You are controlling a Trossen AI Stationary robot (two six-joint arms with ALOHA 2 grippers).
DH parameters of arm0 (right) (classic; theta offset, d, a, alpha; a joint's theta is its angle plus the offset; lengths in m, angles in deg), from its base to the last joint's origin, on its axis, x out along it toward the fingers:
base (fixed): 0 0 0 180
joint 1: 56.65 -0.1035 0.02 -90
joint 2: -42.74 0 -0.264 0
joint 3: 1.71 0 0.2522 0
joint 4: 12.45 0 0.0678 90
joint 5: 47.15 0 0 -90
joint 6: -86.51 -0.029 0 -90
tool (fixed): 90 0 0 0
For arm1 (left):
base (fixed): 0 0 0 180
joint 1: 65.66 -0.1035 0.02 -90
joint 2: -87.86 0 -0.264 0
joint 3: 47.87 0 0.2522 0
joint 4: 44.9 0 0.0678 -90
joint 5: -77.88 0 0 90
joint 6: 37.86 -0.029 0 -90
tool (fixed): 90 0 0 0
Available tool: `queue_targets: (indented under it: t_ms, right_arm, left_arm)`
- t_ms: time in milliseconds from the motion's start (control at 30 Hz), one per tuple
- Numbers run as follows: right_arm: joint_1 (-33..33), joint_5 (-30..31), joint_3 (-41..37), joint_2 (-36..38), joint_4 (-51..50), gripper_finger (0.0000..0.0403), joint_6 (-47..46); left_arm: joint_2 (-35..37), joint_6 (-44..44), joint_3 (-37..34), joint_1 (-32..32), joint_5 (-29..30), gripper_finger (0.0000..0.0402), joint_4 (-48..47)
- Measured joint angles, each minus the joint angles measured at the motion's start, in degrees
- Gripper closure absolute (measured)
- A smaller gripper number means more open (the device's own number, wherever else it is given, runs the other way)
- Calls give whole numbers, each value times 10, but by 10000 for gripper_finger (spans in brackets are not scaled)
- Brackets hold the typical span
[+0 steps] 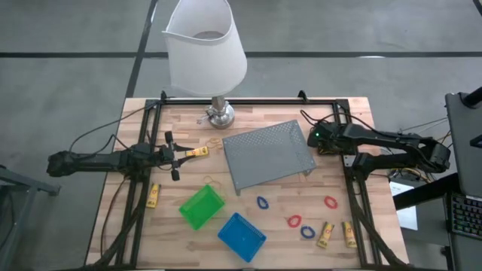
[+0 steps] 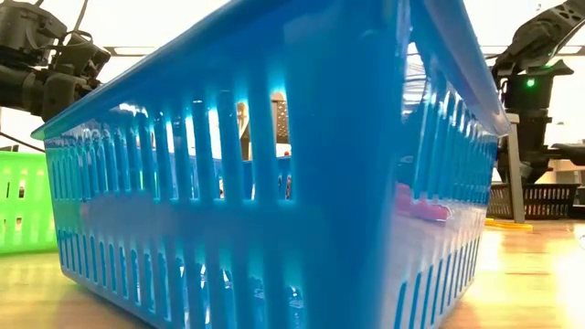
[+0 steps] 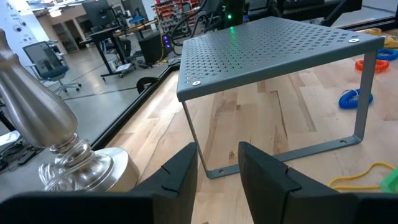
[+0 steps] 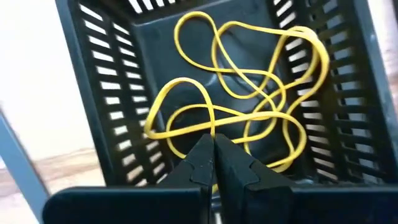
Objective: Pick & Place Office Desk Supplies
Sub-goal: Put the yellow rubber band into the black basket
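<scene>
My right gripper (image 4: 214, 142) points steeply down into a black slotted bin (image 4: 112, 93) at the table's far right, shut among yellow rubber bands (image 4: 261, 81) that lie on the bin's floor. In the high view it (image 1: 324, 139) stands beside the grey mesh tray (image 1: 267, 154). My left gripper (image 3: 217, 149) waits open and level at the table's left, with nothing between its fingers. A yellow stick (image 1: 197, 153) lies just ahead of it. A green bin (image 1: 202, 206) and a blue bin (image 1: 242, 235) stand near the front. Red and blue loops (image 1: 294, 221) and more sticks (image 1: 325, 235) lie at the front right. My right gripper pinches one strand of a yellow rubber band (image 4: 212, 121) at the very tips of its two shut fingers, coming from above and pointing down. The strand runs straight into the seam between the tips. The rest of the band lies slack and looped on the bin's floor (image 4: 180, 87).
A white-shaded lamp (image 1: 205, 45) on a metal foot (image 3: 68, 155) stands at the far middle. Another stick (image 1: 154, 196) lies at the left, and loose rubber bands (image 1: 213, 181) lie by the green bin. Black frame rails (image 1: 135, 196) run along both sides of the table.
</scene>
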Motion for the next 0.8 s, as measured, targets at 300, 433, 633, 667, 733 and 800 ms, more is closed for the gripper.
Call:
queue_targets:
  t_ms: [300, 433, 633, 667, 733, 800]
  right_arm:
    - [0, 1, 0, 1, 4, 394, 9]
    - [0, 1, 0, 1, 13, 394, 15]
    - [0, 1, 0, 1, 13, 394, 13]
    - [0, 1, 0, 1, 13, 394, 13]
    - [0, 1, 0, 1, 13, 394, 13]
    - [0, 1, 0, 1, 13, 394, 13]
  left_arm:
    - [0, 0, 0, 0, 0, 284, 0]
    - [0, 0, 0, 0, 0, 284, 0]
    - [0, 0, 0, 0, 0, 284, 0]
    - [0, 0, 0, 0, 0, 284, 0]
    - [0, 0, 0, 0, 0, 284, 0]
    - [0, 0, 0, 0, 0, 284, 0]
